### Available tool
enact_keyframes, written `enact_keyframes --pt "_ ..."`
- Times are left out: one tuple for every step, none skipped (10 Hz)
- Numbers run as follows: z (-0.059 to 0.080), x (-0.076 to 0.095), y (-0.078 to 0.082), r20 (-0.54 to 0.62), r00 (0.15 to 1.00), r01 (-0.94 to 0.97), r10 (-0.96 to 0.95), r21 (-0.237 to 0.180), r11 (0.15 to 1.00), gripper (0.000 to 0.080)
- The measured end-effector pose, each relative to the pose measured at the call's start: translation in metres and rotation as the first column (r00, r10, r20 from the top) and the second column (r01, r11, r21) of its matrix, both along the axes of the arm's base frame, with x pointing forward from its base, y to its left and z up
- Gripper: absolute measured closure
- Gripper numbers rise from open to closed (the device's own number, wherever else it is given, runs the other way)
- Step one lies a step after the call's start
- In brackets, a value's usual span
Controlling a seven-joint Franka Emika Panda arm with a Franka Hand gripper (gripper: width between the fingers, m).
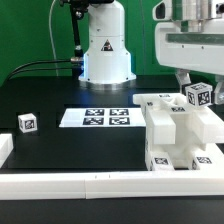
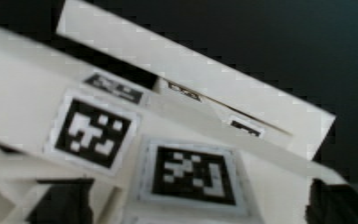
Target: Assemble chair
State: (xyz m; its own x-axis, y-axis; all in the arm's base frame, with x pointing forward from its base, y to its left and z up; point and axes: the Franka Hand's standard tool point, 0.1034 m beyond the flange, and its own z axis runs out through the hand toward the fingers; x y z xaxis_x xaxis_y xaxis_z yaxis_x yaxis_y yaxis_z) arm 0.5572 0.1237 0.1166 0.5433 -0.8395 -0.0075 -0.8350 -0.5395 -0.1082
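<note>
At the right of the exterior view the chair [image 1: 178, 132] stands part-built against the border rail [image 1: 100, 183], likely braced for fitting, while the claw [image 1: 196, 88], jaws open, has its fingers either side of its tagged block [image 1: 198, 96].

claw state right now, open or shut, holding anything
claw: open, fingers either side of the tagged chair part; a grip on it cannot be told.
</note>
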Motion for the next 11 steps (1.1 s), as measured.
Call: enact_keyframes --pt "-0.0001 -0.0003 0.0016 0.010 0.985 -0.171 0.171 -0.016 0.985 0.0161" --pt "-0.0007 -0.0018 0.0041 0.013 0.951 -0.308 0.308 -0.029 0.951 0.0161" --pt "-0.0017 -0.0030 0.0048 0.013 0.926 -0.377 0.378 -0.035 0.925 0.0152" --pt "-0.0018 -0.0026 0.0031 0.015 0.899 -0.436 0.437 -0.043 0.899 0.0152" --pt "-0.0019 -0.0026 0.0029 0.016 0.872 -0.488 0.489 -0.049 0.871 0.0151" --pt "-0.0015 -0.0020 0.0019 0.012 0.788 -0.613 0.616 -0.071 0.787 0.0151" --pt "0.0004 -0.0004 0.0015 -0.003 0.637 -0.768 0.771 -0.096 0.634 0.0151" --pt "0.0053 0.0026 0.0035 -0.033 0.443 -0.894 0.896 -0.099 0.438 0.0151" --pt "0.0062 0.0016 0.0040 -0.050 0.322 -0.945 0.945 -0.072 0.319 0.0151" --pt "0.0064 0.0031 0.0038 -0.046 0.364 -0.930 0.930 -0.075 0.361 0.0151" --pt "0.0061 0.0028 0.0037 -0.047 0.393 -0.918 0.919 -0.074 0.389 0.0289"
